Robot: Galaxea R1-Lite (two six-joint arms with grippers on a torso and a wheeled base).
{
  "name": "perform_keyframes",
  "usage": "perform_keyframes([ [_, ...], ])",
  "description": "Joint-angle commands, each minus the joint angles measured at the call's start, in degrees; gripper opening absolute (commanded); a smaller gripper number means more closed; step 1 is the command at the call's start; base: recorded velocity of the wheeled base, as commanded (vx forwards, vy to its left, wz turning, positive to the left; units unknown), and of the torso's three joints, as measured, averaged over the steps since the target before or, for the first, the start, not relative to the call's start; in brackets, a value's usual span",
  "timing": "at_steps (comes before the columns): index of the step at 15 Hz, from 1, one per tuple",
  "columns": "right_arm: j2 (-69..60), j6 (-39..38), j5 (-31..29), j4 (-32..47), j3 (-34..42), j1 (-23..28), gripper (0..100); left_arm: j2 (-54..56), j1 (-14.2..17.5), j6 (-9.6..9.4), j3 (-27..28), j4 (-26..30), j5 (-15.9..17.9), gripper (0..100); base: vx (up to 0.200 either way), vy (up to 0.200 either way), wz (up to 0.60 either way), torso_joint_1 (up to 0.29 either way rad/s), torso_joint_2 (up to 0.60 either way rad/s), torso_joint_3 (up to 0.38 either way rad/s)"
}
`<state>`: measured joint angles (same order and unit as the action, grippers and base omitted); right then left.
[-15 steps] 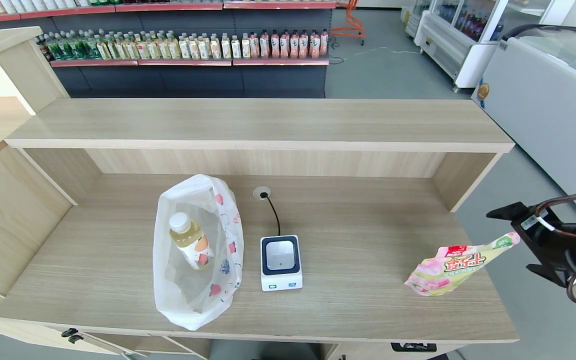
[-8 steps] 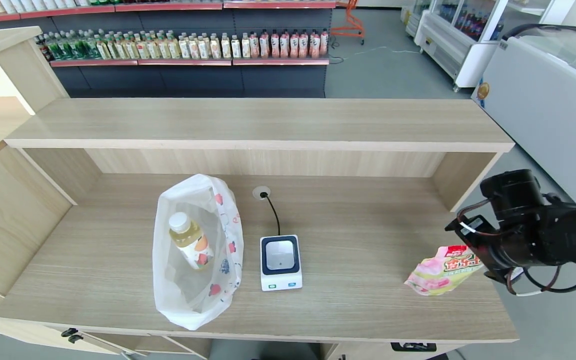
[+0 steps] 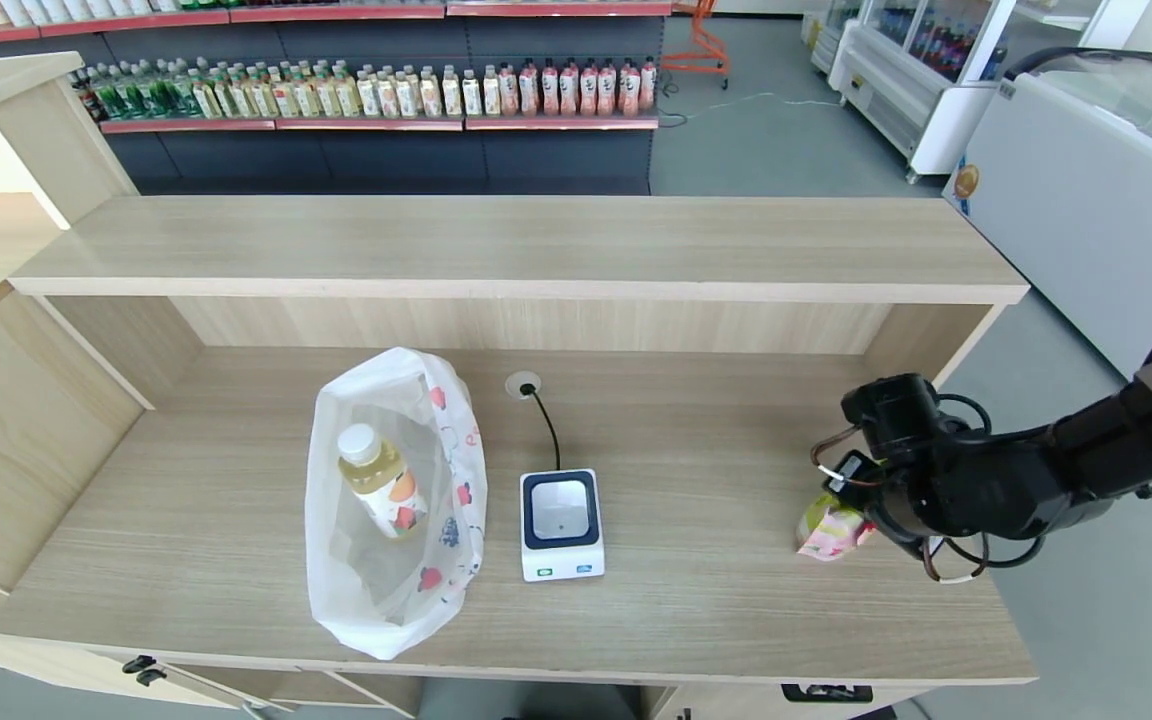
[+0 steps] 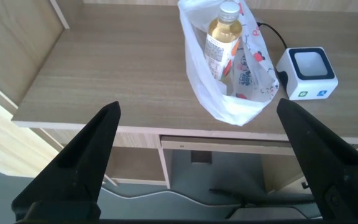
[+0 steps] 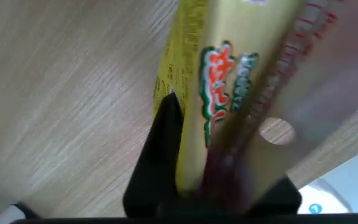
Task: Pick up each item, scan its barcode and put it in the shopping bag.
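Right wrist view: my right fingers (image 5: 166,146) pinch the light, floppy, slippery snack pouch (image 5: 229,93); its sealed edge seems safest. My left fingers (image 4: 82,165) are spread apart.

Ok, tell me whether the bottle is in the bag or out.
In. The bottle lies inside the shopping bag, white plastic wrapping around it, cap toward the open mouth.

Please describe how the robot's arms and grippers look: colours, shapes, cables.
The left gripper has two flat, black, tapering fingers. The right arm is black with rounded joint housings, then a grey link. Thin black and white cables loop at its wrist. The right gripper is black too.
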<state>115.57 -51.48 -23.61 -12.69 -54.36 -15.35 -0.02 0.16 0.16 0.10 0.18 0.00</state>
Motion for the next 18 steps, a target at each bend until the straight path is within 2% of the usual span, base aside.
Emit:
perform_keyframes([
  [1,1.42,1.03,-0.73,0.03,0.66,-0.12,0,0.02,0.02,0.02,-0.01,-0.01,0.0,100,0.0,0.0,0.0,0.0,0.0,0.0],
  [2,1.24,8.24,-1.44,-3.66,1.1,0.23,0,0.02,0.02,0.02,-0.01,-0.01,0.09,100,0.0,0.0,0.0,0.0,0.0,0.0],
  [3,1.06,10.61,-1.44,-5.68,1.18,0.32,0,0.02,0.02,0.02,-0.01,-0.01,0.0,100,0.0,0.0,0.0,0.0,0.0,0.0],
  [4,0.54,17.99,-1.0,-11.57,2.15,0.49,0,0.02,0.02,0.02,-0.01,-0.01,0.0,100,0.0,0.0,0.0,0.0,0.0,0.0],
  [6,-0.87,28.72,2.87,-20.88,4.17,1.2,0,0.02,0.02,0.02,-0.01,-0.01,0.0,100,0.0,0.0,0.0,0.0,0.0,0.0],
  [8,-4.3,43.48,17.02,-33.1,9.53,2.6,0,0.02,0.02,0.02,-0.01,-0.01,0.0,100,0.0,0.0,0.0,0.0,0.0,0.0],
  [9,-6.14,49.37,27.39,-38.29,13.23,3.66,0,0.02,0.02,0.02,-0.01,-0.01,0.0,100,0.0,0.0,0.0,0.0,0.0,0.0],
  [10,-7.64,55.44,38.91,-42.94,17.09,5.42,0,0.02,0.02,0.02,-0.01,-0.01,0.09,100,0.0,0.0,0.0,0.0,0.0,0.0],
  [12,-10.54,67.48,65.8,-48.75,24.04,8.84,0,0.02,0.02,0.02,-0.01,-0.01,0.09,100,0.0,0.0,0.0,0.0,0.0,0.0],
  [13,-11.68,73.19,77.49,-49.54,25.88,9.72,0,0.02,0.02,0.02,-0.01,-0.01,0.0,100,0.0,0.0,0.0,0.0,0.0,0.0],
  [14,-12.47,78.46,86.37,-49.45,26.76,10.25,0,0.02,0.02,0.02,-0.01,-0.01,0.09,100,0.0,0.0,0.0,0.0,0.0,0.0],
  [16,-13.97,84.88,94.1,-49.36,27.81,9.2,0,0.02,0.02,0.02,-0.01,-0.01,0.0,100,0.0,0.0,0.0,0.0,0.0,0.0],
  [18,-15.11,86.73,95.6,-49.36,28.25,6.82,0,0.02,0.02,0.02,-0.01,-0.01,0.0,100,0.0,0.0,0.0,0.0,0.0,0.0],
])
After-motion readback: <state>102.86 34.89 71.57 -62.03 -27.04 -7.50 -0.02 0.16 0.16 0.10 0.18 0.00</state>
